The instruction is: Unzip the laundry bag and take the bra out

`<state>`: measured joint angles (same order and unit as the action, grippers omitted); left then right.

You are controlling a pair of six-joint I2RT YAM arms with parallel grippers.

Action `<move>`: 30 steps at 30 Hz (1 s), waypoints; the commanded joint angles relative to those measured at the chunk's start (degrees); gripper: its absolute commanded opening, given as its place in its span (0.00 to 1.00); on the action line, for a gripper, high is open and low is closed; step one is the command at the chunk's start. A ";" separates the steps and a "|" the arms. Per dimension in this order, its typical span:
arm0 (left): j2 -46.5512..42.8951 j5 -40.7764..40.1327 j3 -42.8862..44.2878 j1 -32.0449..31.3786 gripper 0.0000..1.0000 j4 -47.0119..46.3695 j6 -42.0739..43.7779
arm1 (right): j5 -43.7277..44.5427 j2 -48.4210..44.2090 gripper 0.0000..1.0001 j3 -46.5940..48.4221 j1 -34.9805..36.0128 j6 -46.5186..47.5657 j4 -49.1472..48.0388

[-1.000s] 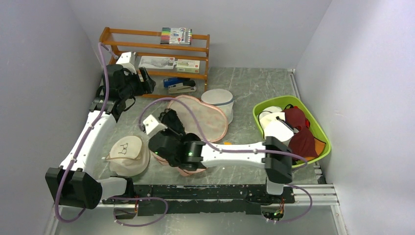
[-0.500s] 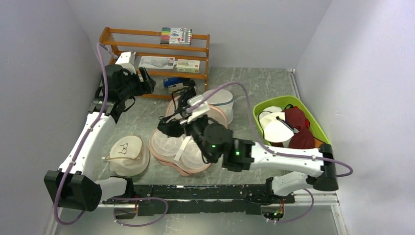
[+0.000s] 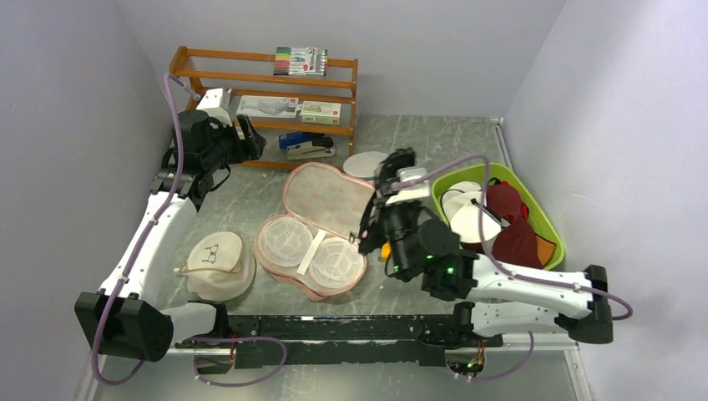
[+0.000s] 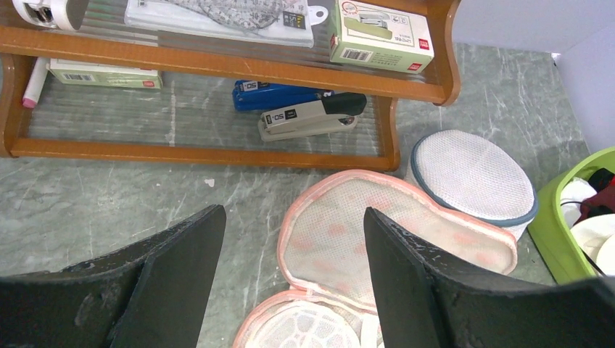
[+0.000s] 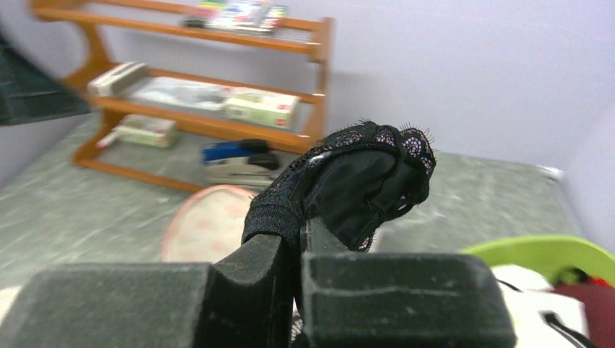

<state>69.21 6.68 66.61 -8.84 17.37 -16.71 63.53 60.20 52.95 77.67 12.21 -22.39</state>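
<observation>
The laundry bag (image 3: 327,194) lies open at the table's middle, its pinkish-beige lid flipped back and a white mesh double-cup insert (image 3: 309,255) in the near half. It also shows in the left wrist view (image 4: 377,232) and in the right wrist view (image 5: 207,228). My right gripper (image 3: 386,205) is shut on a black lace bra (image 3: 394,171) and holds it in the air to the right of the bag, beside the green basket. In the right wrist view the bra (image 5: 362,181) bunches over the closed fingers (image 5: 268,268). My left gripper (image 3: 250,142) is open and empty by the shelf, left of the bag's far edge (image 4: 294,283).
A wooden shelf (image 3: 259,83) with boxes, markers and a stapler (image 4: 312,117) stands at the back left. A white mesh cylinder (image 3: 366,164) sits behind the bag. A green basket (image 3: 538,219) of clothes is at the right. A cream laundry bag lies at the front left.
My right gripper rose out of the open bag with the black bra and swung right, toward the green basket. The bag's insert is now uncovered. The left arm has not moved.
</observation>
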 commanded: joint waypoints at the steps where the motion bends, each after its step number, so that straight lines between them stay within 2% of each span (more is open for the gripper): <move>1: -0.92 2.12 1.41 -0.39 0.81 -0.85 0.25 | 9.06 -9.36 0.00 -2.36 -4.82 3.84 -0.53; 5: -1.36 1.75 1.07 -0.39 0.82 -1.13 0.20 | 9.48 -18.26 0.00 -5.42 -13.19 1.12 1.27; 9: -1.10 2.25 1.22 -0.39 0.81 -0.98 0.23 | 12.07 -23.61 0.00 -10.93 -19.04 10.46 -12.67; 12: -0.87 2.76 1.36 -0.39 0.81 -1.05 0.12 | 12.97 -23.31 0.00 -13.58 -23.93 19.41 -23.72; 16: -0.97 3.30 1.33 -0.39 0.81 -1.06 0.03 | 11.82 -17.75 0.00 -12.08 -33.20 18.94 -22.00; 18: -1.33 2.96 1.10 -0.46 0.81 -1.26 0.08 | 12.59 -13.39 0.00 -9.31 -39.52 12.28 -14.46; 19: -1.35 2.86 1.13 -0.47 0.81 -1.21 0.10 | 12.88 -11.59 0.00 -7.46 -42.53 5.58 -8.19; 21: -1.28 2.65 1.25 -0.50 0.81 -0.98 0.22 | 12.41 -7.98 0.00 -2.65 -48.18 -11.93 14.15; 24: -1.13 2.51 1.22 -0.56 0.81 -0.95 0.17 | 10.32 -4.51 0.00 1.41 -55.26 -35.53 34.99; 27: -1.05 3.42 1.46 -0.56 0.81 -0.99 0.18 | 8.55 -2.39 0.00 -0.21 -58.88 -47.92 42.78; 30: -1.30 4.20 1.07 -0.56 0.81 -1.60 -0.21 | 5.87 -0.31 0.00 -4.76 -61.50 -54.19 44.43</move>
<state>69.21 8.32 66.63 -8.86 17.39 -16.73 72.16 57.95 52.07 19.16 -21.45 8.47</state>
